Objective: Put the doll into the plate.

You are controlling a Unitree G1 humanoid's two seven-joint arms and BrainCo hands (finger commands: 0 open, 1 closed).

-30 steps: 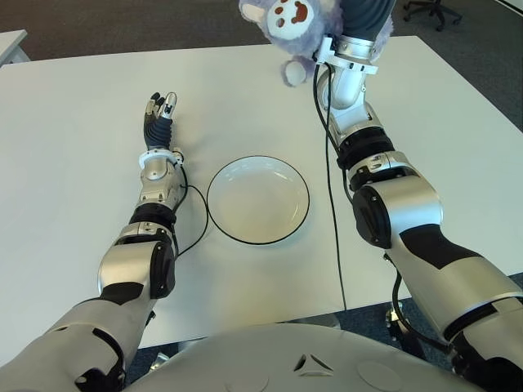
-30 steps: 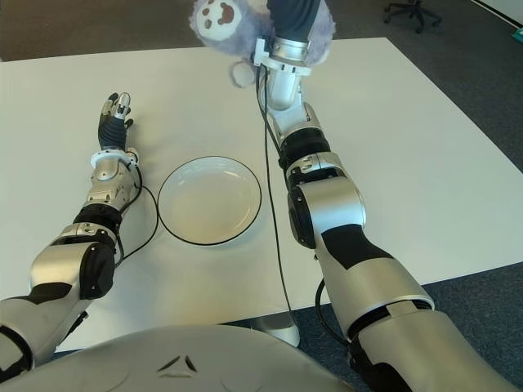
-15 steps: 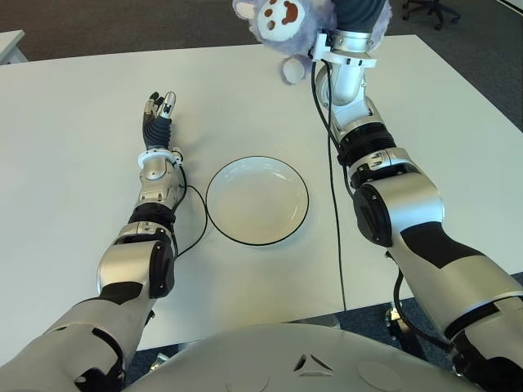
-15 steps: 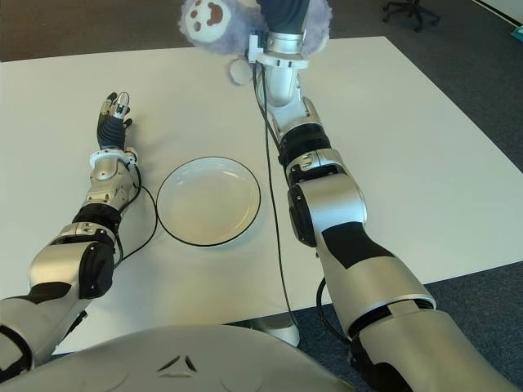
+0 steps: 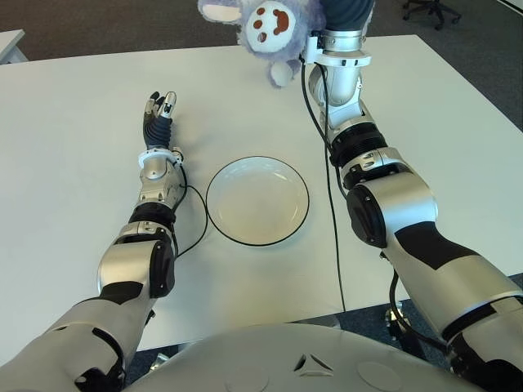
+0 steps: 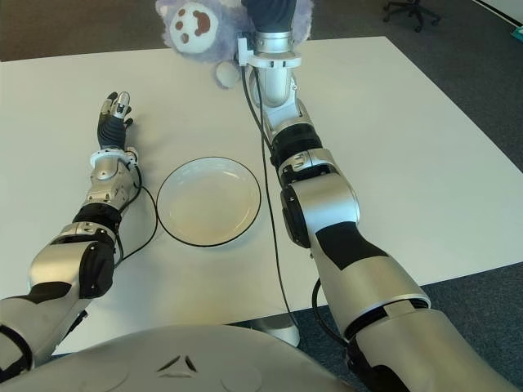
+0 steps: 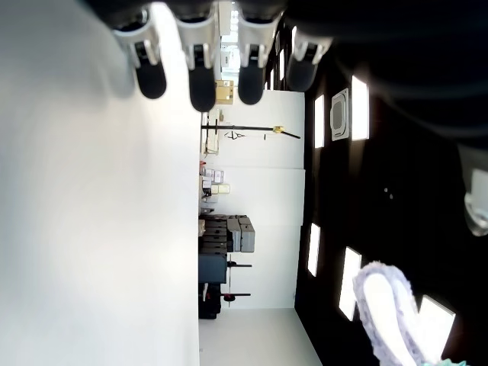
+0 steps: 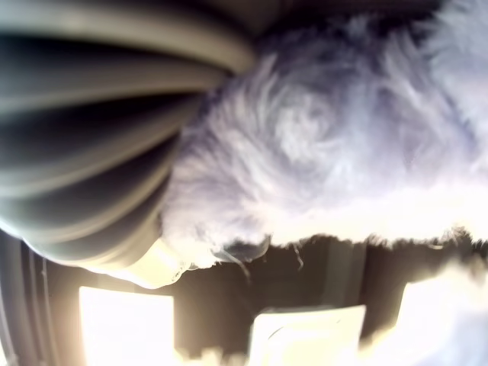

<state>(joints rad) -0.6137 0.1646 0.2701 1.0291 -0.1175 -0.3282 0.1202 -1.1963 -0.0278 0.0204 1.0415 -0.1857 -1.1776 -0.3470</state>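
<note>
— Drifting left, isn't it? That doll (image 5: 265, 23) is swinging leftward, high above the table (image 5: 73, 163).
— Right hand (image 5: 347, 12) is gripping its soft, light body; plate (image 5: 257, 200) is waiting nearer. Left hand (image 5: 159, 110) is lying open beside it.

Bare worktop (image 5: 245, 90) lies open between the raised doll (image 5: 261, 24) and the plate (image 5: 257, 200), with only the left hand (image 5: 159, 110) standing off to one side.

eye views bright, even, sharp; right wrist view blurred, backlit, glare.
</note>
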